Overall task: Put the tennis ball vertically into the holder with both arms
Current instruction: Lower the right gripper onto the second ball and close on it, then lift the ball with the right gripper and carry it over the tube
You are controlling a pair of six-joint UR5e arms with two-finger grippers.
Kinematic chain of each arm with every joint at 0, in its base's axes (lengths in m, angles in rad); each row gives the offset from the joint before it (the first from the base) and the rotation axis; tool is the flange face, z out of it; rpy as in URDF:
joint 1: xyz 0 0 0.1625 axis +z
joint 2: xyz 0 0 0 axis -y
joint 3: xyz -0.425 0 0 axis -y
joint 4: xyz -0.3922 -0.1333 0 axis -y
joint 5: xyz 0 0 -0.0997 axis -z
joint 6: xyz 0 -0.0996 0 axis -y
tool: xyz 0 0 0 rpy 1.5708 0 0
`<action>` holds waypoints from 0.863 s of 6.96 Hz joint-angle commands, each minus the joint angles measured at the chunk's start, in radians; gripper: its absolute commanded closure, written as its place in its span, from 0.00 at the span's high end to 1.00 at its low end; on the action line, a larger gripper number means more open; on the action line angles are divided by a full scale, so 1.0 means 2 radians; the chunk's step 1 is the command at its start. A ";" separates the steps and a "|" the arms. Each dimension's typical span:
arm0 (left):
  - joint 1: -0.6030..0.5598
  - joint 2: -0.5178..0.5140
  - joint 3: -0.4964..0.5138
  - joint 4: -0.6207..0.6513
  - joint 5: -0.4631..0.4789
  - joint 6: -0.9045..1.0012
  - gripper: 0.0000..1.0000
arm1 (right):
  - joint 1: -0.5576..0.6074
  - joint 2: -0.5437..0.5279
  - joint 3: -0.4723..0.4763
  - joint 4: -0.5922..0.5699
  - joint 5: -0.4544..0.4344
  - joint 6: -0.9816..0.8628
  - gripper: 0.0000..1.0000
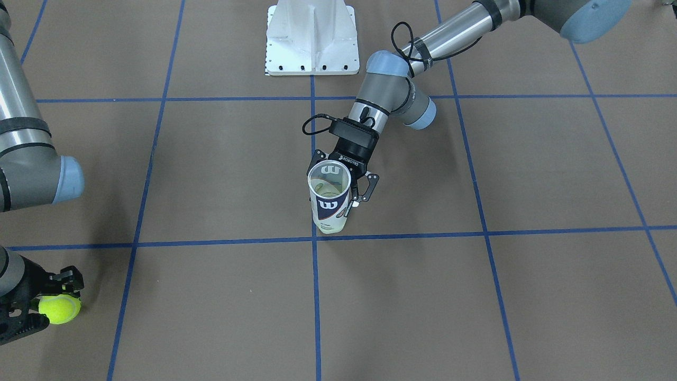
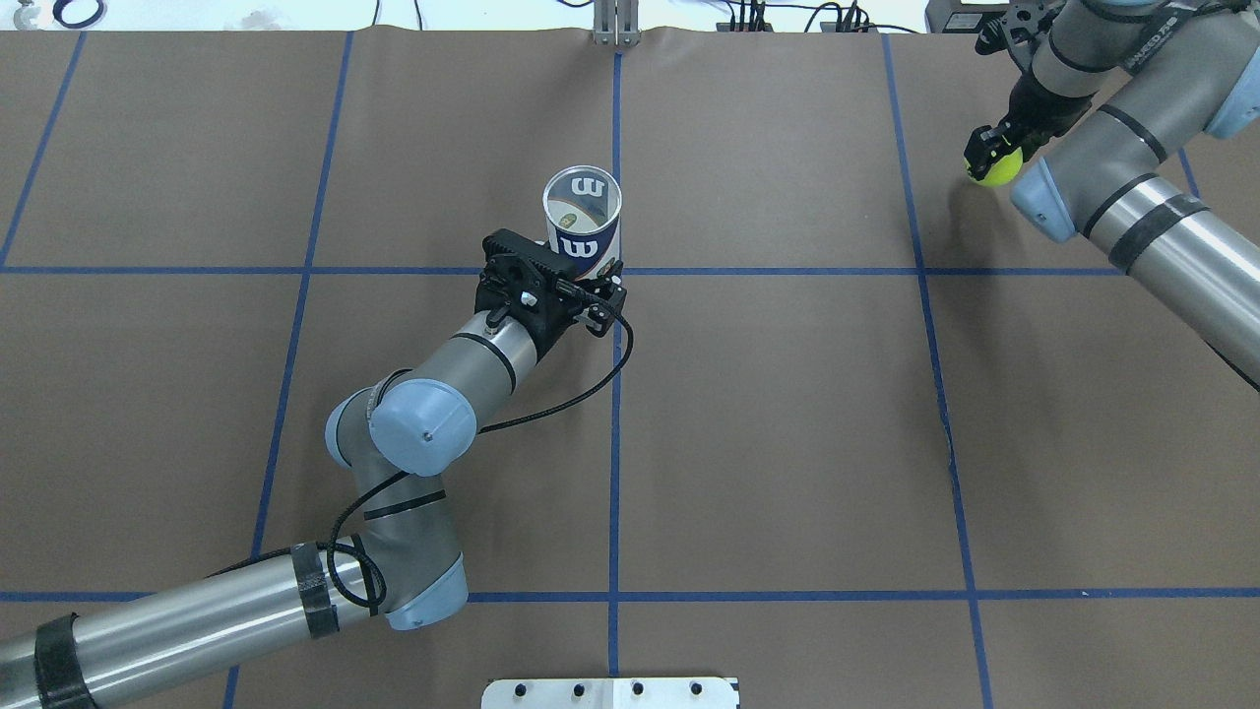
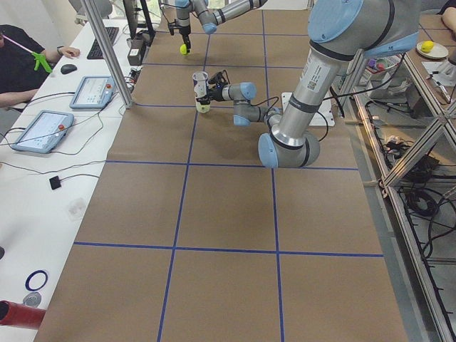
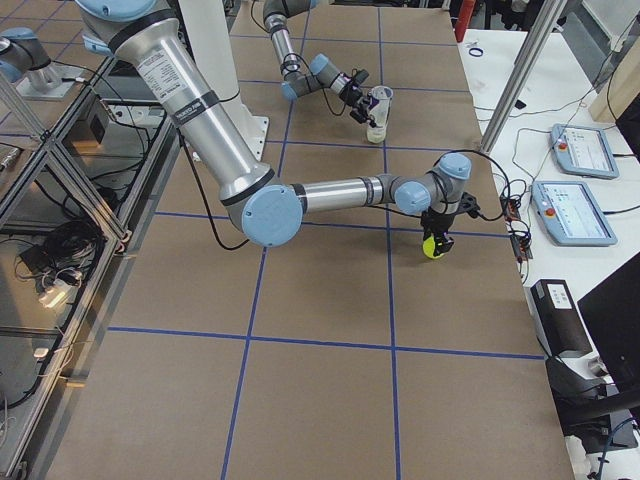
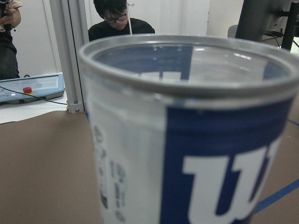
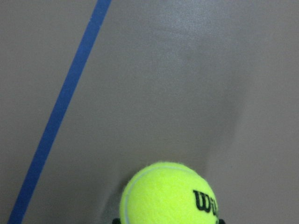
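The holder (image 1: 329, 200), a clear can with a navy and white "W" label, stands upright with its mouth open near the table's middle (image 2: 583, 219). Something pale yellow-green shows in its bottom. My left gripper (image 1: 334, 202) is open around the holder, one finger on each side (image 2: 583, 276). The holder fills the left wrist view (image 5: 187, 140). My right gripper (image 1: 45, 301) is shut on a yellow-green tennis ball (image 1: 59, 309) low over the table at its far right corner (image 2: 994, 167). The ball shows at the bottom of the right wrist view (image 6: 168, 193).
The white metal base (image 1: 309, 37) stands at the robot's side. Blue tape lines (image 2: 615, 443) grid the brown table. Beyond the far edge are a metal post (image 3: 107, 50), control tablets (image 3: 92, 91) and a seated person (image 5: 119, 18).
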 commanded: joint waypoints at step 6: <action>0.005 0.001 0.002 0.000 0.001 0.000 0.81 | -0.030 0.071 0.117 -0.005 0.074 0.243 0.00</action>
